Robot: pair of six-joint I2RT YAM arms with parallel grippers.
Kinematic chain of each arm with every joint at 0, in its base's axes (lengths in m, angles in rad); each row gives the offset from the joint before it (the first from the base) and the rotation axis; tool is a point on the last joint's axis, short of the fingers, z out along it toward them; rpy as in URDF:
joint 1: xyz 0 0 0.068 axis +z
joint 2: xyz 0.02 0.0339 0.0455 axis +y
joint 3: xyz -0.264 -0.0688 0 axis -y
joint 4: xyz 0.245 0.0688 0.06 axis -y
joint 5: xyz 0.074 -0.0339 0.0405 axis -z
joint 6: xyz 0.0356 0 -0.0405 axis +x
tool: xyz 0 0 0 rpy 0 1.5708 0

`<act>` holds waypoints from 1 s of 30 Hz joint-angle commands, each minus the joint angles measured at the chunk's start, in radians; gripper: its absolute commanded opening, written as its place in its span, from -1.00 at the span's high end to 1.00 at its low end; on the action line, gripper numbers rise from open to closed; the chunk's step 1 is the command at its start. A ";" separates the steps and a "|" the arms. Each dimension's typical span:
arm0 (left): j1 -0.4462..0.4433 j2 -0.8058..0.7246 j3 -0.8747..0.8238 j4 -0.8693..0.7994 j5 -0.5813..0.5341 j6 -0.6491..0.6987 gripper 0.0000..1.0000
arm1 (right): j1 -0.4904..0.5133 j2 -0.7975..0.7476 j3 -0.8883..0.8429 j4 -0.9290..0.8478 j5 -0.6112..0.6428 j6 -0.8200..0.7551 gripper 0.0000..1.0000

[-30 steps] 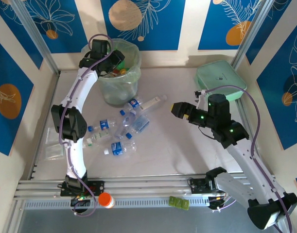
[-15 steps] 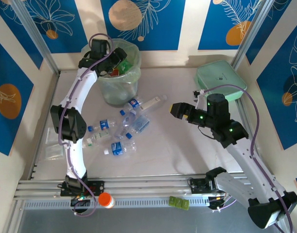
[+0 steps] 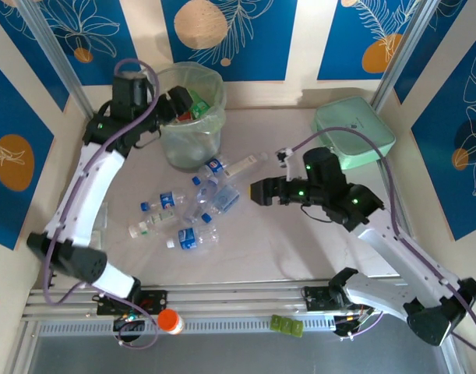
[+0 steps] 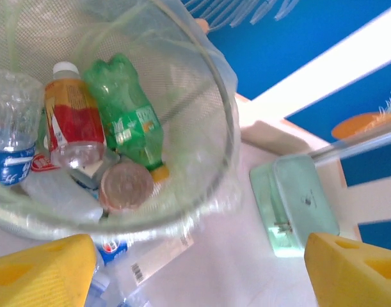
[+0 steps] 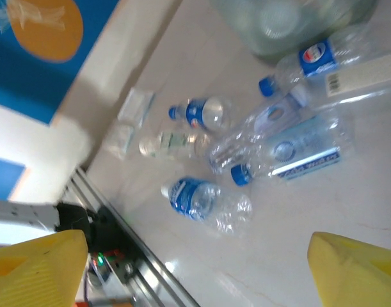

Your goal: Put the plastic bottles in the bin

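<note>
While the left gripper (image 3: 178,99) hangs at the left rim of the bin (image 3: 192,148), its yellow fingers (image 4: 41,272) stand wide apart with nothing between them. The bin stands at the far left of the table (image 3: 300,249), close to the back wall, with a thin clear bag (image 3: 216,87) lining it. The left wrist view looks down into it: a green bottle (image 4: 131,125) leans against the wall, a red-labelled bottle (image 4: 70,121) with a white cap lies just beside it, and a clear bottle (image 4: 9,150) with a blue label sits at the left edge (a round brownish disc below the green one is too blurred to name). Just in front of the bin, a long clear bottle (image 3: 231,165) with a round blue-and-red mark lies near its foot. Nearer the arms, the loose bottles (image 3: 197,204) lie scattered on the table, mostly clear with blue caps and labels, some touching one another. The right wrist view shows one crushed bottle (image 5: 198,198) lying a little apart at the near side of the pile. To the right of the pile, the right gripper (image 3: 261,192) points left toward it, jaws apart and holding nothing. Behind the right arm, a flat green case (image 3: 353,128) lies in the far right corner, well apart from the bottles.
</note>
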 commanded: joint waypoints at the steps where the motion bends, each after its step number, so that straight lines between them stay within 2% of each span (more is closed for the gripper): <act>1: -0.041 -0.116 -0.165 0.016 -0.081 0.033 -0.71 | 0.075 0.058 0.054 -0.036 0.031 -0.155 -0.80; 5: -0.049 -0.269 -0.347 0.032 -0.082 0.052 -0.72 | 0.191 0.193 0.123 -0.084 0.136 -0.329 -0.78; 8: -0.054 -0.382 -0.448 0.050 -0.055 0.104 -0.72 | 0.264 0.267 0.151 -0.086 0.116 -0.460 -0.76; 13: -0.055 -0.507 -0.548 0.022 -0.131 0.157 -0.72 | 0.365 0.328 0.074 0.023 0.129 -0.787 -0.81; 15: -0.054 -0.548 -0.601 0.034 -0.149 0.161 -0.73 | 0.380 0.383 0.079 0.011 0.142 -0.917 -0.82; 21: -0.054 -0.620 -0.691 0.029 -0.194 0.187 -0.73 | 0.388 0.552 0.139 -0.032 0.165 -1.145 -0.81; 25: -0.055 -0.665 -0.743 0.043 -0.213 0.193 -0.73 | 0.389 0.652 0.186 -0.011 0.209 -1.216 -0.77; 30: -0.069 -0.689 -0.778 0.049 -0.235 0.214 -0.73 | 0.386 0.810 0.312 -0.054 0.324 -1.250 -0.74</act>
